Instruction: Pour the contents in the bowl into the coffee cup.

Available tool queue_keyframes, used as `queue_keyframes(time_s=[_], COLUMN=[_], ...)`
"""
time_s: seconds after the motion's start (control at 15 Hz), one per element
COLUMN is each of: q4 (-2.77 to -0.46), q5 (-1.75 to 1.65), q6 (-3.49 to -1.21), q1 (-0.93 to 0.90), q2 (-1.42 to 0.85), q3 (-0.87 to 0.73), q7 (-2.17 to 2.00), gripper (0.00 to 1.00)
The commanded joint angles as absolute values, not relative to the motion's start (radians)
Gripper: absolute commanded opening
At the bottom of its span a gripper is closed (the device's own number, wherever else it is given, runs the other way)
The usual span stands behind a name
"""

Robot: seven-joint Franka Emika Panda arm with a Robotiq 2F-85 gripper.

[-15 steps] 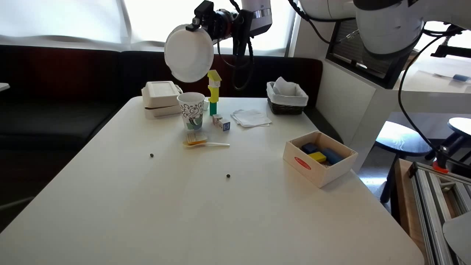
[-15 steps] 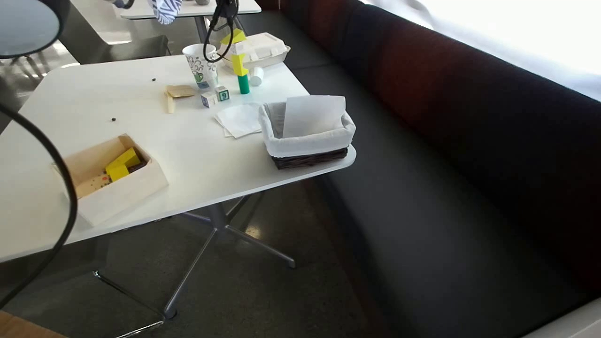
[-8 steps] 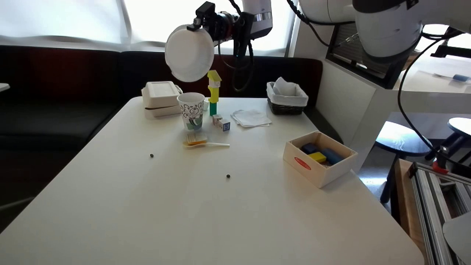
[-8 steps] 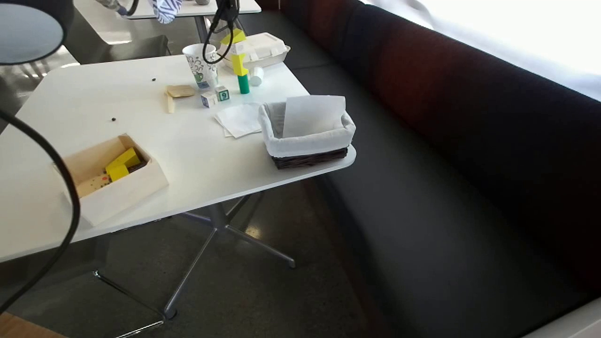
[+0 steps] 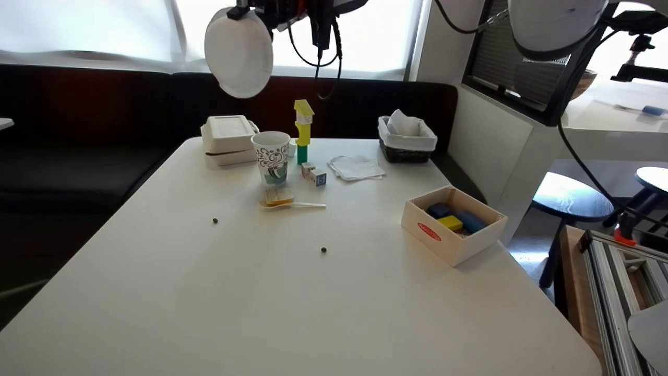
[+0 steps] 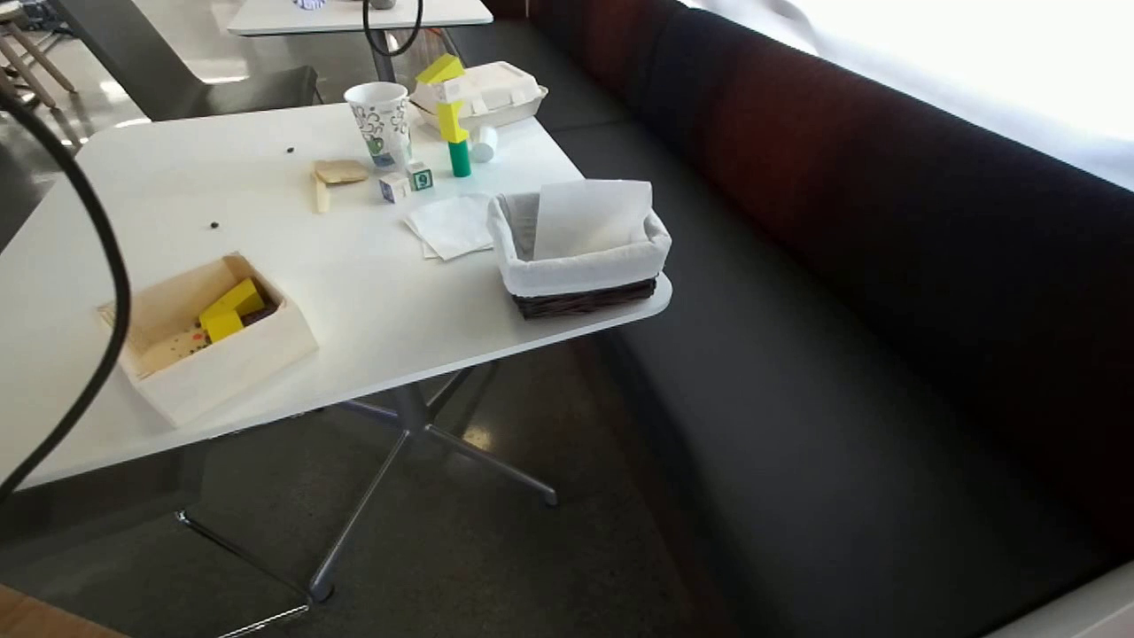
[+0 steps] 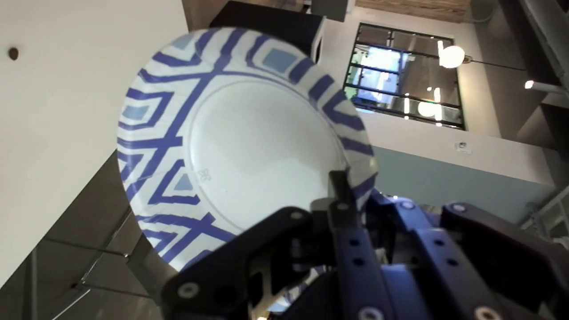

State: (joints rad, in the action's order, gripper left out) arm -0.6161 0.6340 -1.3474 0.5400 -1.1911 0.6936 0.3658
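Wrist view: hand (image 7: 357, 189), one, which is clamping the bowl (image 7: 262, 142) by its rim; the fingers (image 7: 340, 184) are standing nearly together, only the rim lying between them, one finger showing against the inside, the other reaching behind. Bowl, white, blue-violet stripes around the inner rim, is leaning steeply, its inside facing the view. In an exterior view its plain white outside (image 5: 239, 57) is showing, hanging high above the tabletop (image 5: 292, 313). Coffee cup (image 5: 271, 159), white paper, scroll-printed, is standing upright near the far-left corner, lower than the bowl; whether the bowl is hanging straight over it cannot be told. One dark bit (image 5: 215, 221) of the contents is lying toward the left edge, another dark bit (image 5: 323, 249) toward the middle, both well apart from the cup. Takeaway box (image 5: 229, 138) is occupying the far-left corner behind the cup. Lined basket (image 5: 404, 155) is sitting at the far-right corner. Wooden box (image 5: 444, 246) is standing by the right edge, holding blocks (image 5: 450, 223).
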Motion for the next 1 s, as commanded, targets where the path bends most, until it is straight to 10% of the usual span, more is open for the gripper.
queue_keyframes(time_s=[0.0,0.93], q4=[-0.658,-0.682], q5=[0.554,0.265], q6=[-1.478,-1.994], q1=[0.452,0.101], q2=[-1.09,-1.088], q3=[0.64,0.415], q7=[0.323,0.14], gripper=[0.02,0.06])
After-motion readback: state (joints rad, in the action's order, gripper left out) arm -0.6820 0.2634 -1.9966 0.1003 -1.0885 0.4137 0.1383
